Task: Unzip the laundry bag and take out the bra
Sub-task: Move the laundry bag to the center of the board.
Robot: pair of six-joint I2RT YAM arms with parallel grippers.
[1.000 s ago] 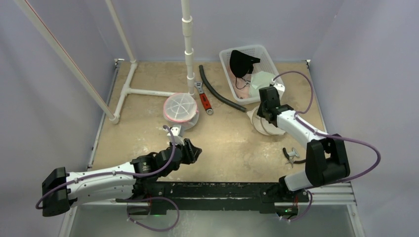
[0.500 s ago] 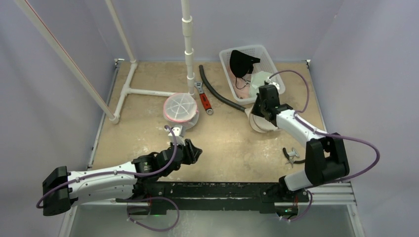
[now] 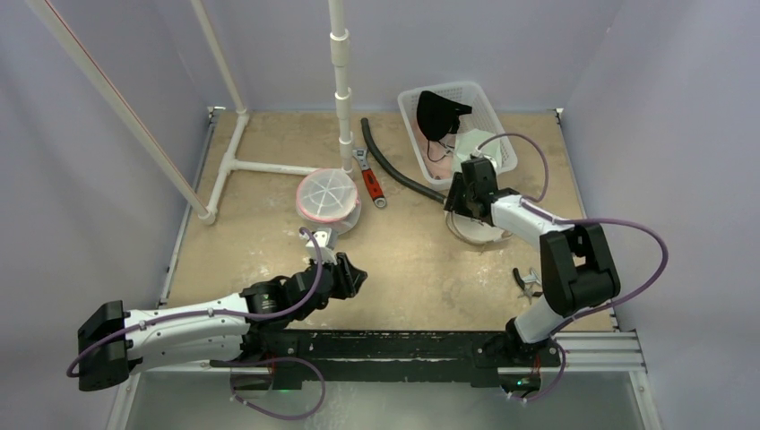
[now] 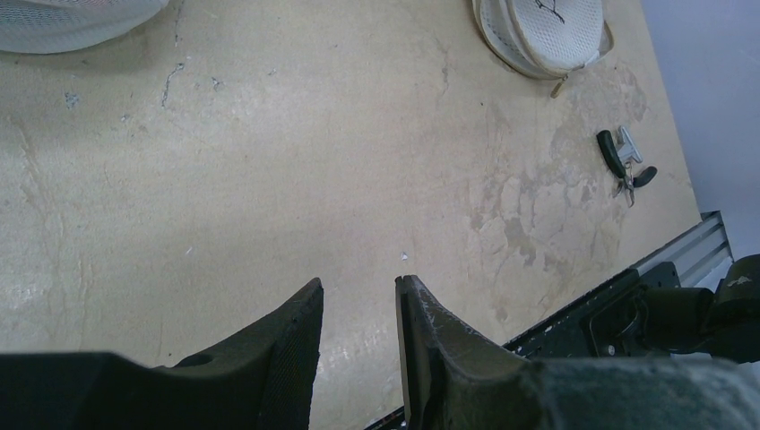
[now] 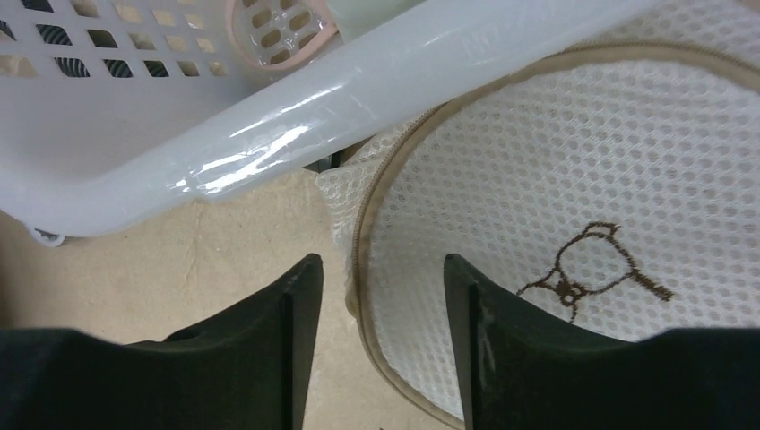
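The laundry bag (image 3: pixel 482 229) is a round white mesh pouch with a beige zipper rim, lying flat on the table beside the white basket (image 3: pixel 498 127). In the right wrist view the bag (image 5: pixel 556 170) fills the right half and carries a brown embroidered figure. My right gripper (image 5: pixel 381 269) is open, its jaws standing either side of the zipper rim at the bag's left edge without pinching it. From above, the right gripper (image 3: pixel 461 202) sits at the bag's far-left edge. The bra is hidden. My left gripper (image 3: pixel 353 273) hovers open over bare table, its jaws (image 4: pixel 358 288) holding nothing.
The basket (image 5: pixel 269 134) holds a black garment (image 3: pixel 439 113) and pale items. A pink-rimmed round mesh pouch (image 3: pixel 327 196), a red wrench (image 3: pixel 369 179), a black hose (image 3: pixel 394 167) and white pipes (image 3: pixel 341 81) lie at the back. Pliers (image 3: pixel 529 281) lie front right.
My right gripper has swung left along the bag's edge towards the basket and gone from shut to open. The bag now lies flatter. The left arm has not moved.
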